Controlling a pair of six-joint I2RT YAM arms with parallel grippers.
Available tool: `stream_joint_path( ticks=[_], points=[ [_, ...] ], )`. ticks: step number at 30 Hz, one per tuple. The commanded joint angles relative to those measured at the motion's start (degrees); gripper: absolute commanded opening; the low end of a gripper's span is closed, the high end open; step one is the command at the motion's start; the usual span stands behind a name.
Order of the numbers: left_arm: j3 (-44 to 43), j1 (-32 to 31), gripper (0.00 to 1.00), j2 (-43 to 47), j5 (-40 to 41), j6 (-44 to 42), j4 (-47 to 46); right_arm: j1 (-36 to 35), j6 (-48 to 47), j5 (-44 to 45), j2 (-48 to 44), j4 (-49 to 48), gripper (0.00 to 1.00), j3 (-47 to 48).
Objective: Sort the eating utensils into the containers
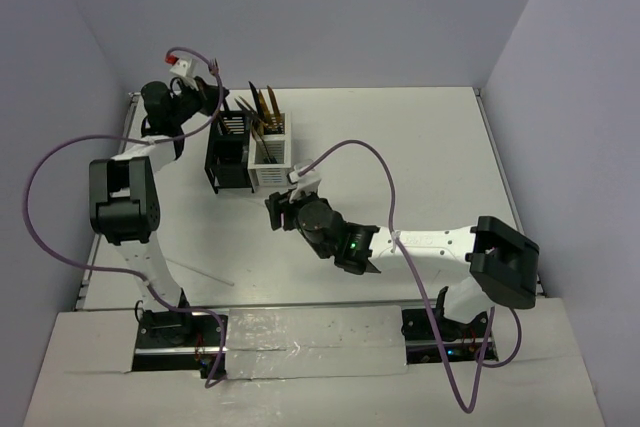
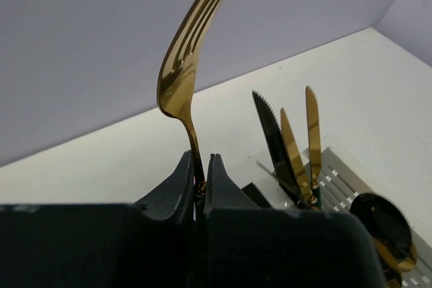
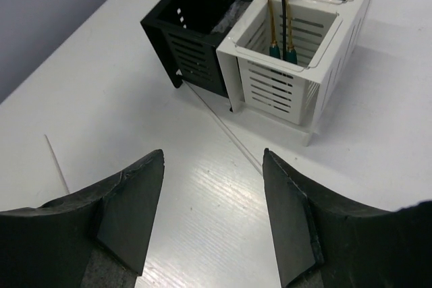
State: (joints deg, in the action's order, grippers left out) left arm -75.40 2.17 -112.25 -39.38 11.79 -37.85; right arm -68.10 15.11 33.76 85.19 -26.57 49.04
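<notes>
1. Nearest the arm bases, a strip of the white worktop (image 1: pixel 420 147) lies bare, crossed only by a thin clear stick (image 1: pixel 200 272) lying flat beside the left arm's base.
2. The right end effector (image 3: pixel 212 217) hovers low over the worktop, its two dark fingers spread wide with nothing between them; bare surface separates it from the caddies.
3. Just beyond it stand the two square slotted-wall caddies, joined side by side: the black plastic caddy (image 3: pixel 192 45) on the left and the white plastic caddy (image 3: pixel 290 65) on the right. A second thin clear stick (image 3: pixel 226 129) runs out from under their near corner.
4. Gold-headed utensils with dark handles (image 1: pixel 268 107) stand upright in the white caddy.
5. Behind the caddies, near the far left corner, the left end effector (image 2: pixel 200 183) is pinched shut on the dark handle of a gold fork (image 2: pixel 185 65), tines up, raised above the caddies.
6. Pale lilac walls (image 1: pixel 330 7) close the worktop on three sides; the near side stays open.
</notes>
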Motion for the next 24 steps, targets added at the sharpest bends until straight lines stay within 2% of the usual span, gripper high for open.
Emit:
stream_joint_path(
  ticks=[1, 3, 6, 8, 10, 12, 17, 21, 23, 24],
  points=[
    [2.88, 0.02, 0.01, -0.34, 0.97, -3.35, -4.6, 0.15, -0.53, 0.09, -0.29, 2.82, 0.68, 2.63],
    [4.89, 0.02, 0.04, 0.27, 1.14, -3.35, -6.09, 0.24, -0.18, -0.8, 0.24, 4.94, 0.69, 3.87],
    [5.78, 0.02, 0.17, 0.54, 0.36, -3.27, -6.28, 0.33, 0.35, -1.76, 0.94, 6.88, 0.69, 4.67],
    [6.31, 0.02, 0.32, 0.71, 0.09, -3.27, -6.28, 0.42, 0.53, -2.47, 1.12, 7.05, 0.7, 4.4],
    [6.67, 0.02, 0.51, 0.89, -0.17, -3.27, -6.01, 0.86, 1.4, -2.99, 1.64, 8.36, 0.72, 4.75],
    [6.93, 0.02, 0.57, 1.5, -0.61, -3.27, -5.05, 2.34, 3.68, -5.01, 2.17, 10.47, 0.73, 5.8],
    [8.24, 0.11, 0.61, 4.14, -1.32, -3.88, -3.03, 7.18, 7.38, -15.8, 2.88, 14.61, 0.72, 5.02],
    [10.0, 0.29, 0.62, 9.05, 0.78, -2.48, -1.8, 10.53, 7.3, -23.37, 6.65, 23.13, 0.7, 9.49],
    [8.79, 0.46, 0.63, 10.9, 3.15, -1.6, 1.53, 12.19, 7.21, -25.58, 9.72, 25.15, 0.67, 11.16],
    [7.99, 0.46, 0.63, 12.65, 5.95, -1.6, 7.12, 12.54, 6.51, -26.8, 10.69, 25.86, 0.67, 12.65]
  ],
)
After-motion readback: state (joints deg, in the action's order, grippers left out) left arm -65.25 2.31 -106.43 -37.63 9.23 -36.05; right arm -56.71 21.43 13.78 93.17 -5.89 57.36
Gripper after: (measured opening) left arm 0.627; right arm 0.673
